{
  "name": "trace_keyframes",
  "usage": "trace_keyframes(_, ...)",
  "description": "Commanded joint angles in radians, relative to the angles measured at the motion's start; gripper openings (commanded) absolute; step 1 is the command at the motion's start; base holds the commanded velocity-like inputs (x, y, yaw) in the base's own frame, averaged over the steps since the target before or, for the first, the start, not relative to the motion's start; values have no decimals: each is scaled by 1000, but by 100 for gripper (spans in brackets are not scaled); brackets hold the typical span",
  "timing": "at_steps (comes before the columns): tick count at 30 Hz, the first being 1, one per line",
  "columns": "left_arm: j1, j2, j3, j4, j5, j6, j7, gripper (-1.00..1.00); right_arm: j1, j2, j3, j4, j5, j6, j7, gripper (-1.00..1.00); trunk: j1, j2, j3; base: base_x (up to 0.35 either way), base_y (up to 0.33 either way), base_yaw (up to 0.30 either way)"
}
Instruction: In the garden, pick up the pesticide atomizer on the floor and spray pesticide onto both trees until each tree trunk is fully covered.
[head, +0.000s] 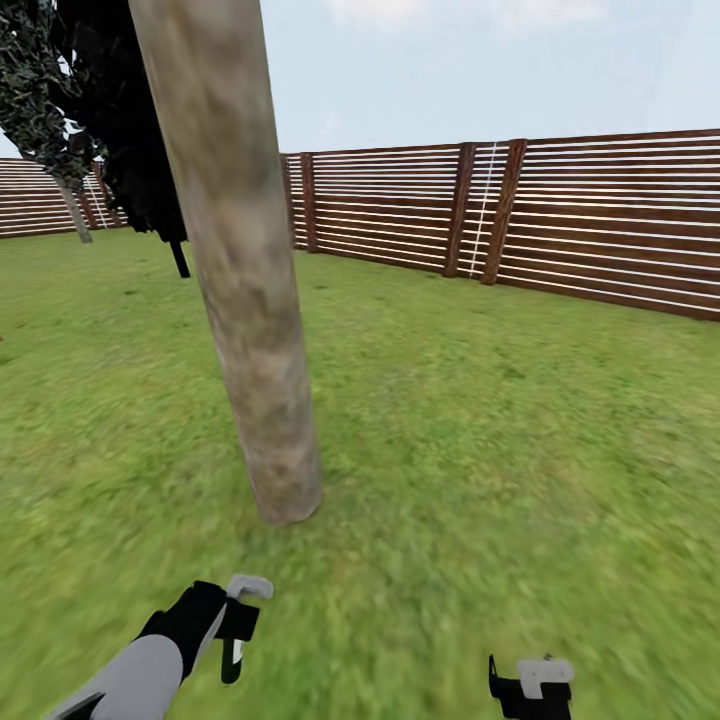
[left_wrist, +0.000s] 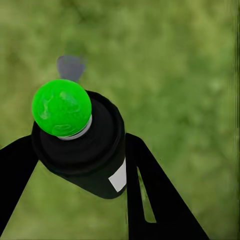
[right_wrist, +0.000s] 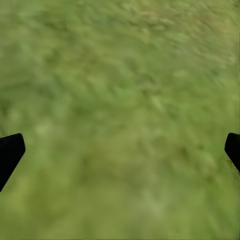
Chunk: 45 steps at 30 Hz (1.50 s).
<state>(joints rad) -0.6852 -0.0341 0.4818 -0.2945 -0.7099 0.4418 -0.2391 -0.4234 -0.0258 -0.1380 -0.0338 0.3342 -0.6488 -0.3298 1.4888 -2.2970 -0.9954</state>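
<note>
A thick tree trunk (head: 245, 300), mottled grey-brown and beige, rises from the grass just ahead of me, slightly left of centre. A second tree (head: 72, 208) with a thin grey trunk and dark foliage stands far back on the left by the fence. My left gripper (head: 238, 628) is low and in front of the near trunk's base, shut on the pesticide atomizer (head: 233, 657). In the left wrist view the atomizer (left_wrist: 85, 150) is a black bottle with a green ball top and a white label, held between black fingers (left_wrist: 150, 195). My right gripper (head: 530, 685) hangs open over bare grass (right_wrist: 120, 125).
A brown slatted fence (head: 560, 215) closes the lawn at the back and right. Dark blocky foliage (head: 130, 130) hangs at the upper left behind the near trunk. Open grass (head: 500, 430) spreads to the right of the trunk.
</note>
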Motion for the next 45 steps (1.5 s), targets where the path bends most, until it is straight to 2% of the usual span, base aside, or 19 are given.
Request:
trace_keyframes(1,0,-1,1,0,0,0,-1,-100,0,0,0,0,0,0,0,100,0,0,0,207,-209,0)
trace_keyframes(8,0,-21,5,-2,1,-6,0,-100,0,0,0,0,0,0,0,100,0,0,0,62,-166,0)
trace_keyframes(13,9,1,7,-149,2,-7,-6,-100,0,0,0,0,0,0,0,100,0,0,0,1,-5,0)
trace_keyframes(15,10,6,7,-173,2,-7,-6,-100,0,0,0,0,0,0,0,100,0,0,0,0,0,0)
trace_keyframes(16,11,1,5,-174,2,-8,-5,-100,0,0,0,0,0,0,0,100,0,0,0,0,0,0)
trace_keyframes(19,10,-46,1,-180,2,-9,-5,-100,0,0,0,0,1,0,0,100,0,0,0,90,0,0)
trace_keyframes(21,7,-51,3,-182,2,-9,-5,-100,0,-2,0,1,3,1,1,100,0,0,0,299,0,0)
trace_keyframes(26,12,-38,5,-183,1,-13,0,-100,0,-2,0,0,3,1,3,100,0,0,0,130,0,0)
trace_keyframes(29,13,4,5,-185,2,-15,3,-100,0,-3,0,0,3,1,3,100,0,0,0,6,0,0)
trace_keyframes(30,13,10,4,-184,2,-16,3,-100,0,-3,0,0,3,1,3,100,0,0,0,0,0,0)
trace_keyframes(32,13,5,4,-174,3,-50,3,-100,0,-3,0,0,3,1,3,100,0,0,0,0,0,0)
trace_keyframes(34,13,-31,4,-154,3,-130,4,-100,0,-3,0,1,3,1,3,100,0,0,0,0,0,0)
trace_keyframes(35,12,-44,5,-151,3,-145,4,-100,0,-3,0,1,3,1,3,100,0,0,0,0,0,0)
trace_keyframes(37,12,-52,7,-155,3,-156,3,-100,0,-3,0,1,3,1,3,100,0,0,0,0,0,0)
trace_keyframes(40,12,-46,1,-166,-3,-154,-8,-100,0,-2,0,0,3,2,3,100,0,0,0,0,0,0)
trace_keyframes(43,12,-8,3,-167,1,-152,-12,-100,0,-2,0,0,3,2,3,100,0,0,0,0,0,0)
trace_keyframes(45,12,-9,1,-167,0,-154,-13,-100,0,-2,0,0,3,2,3,100,0,0,0,0,0,0)
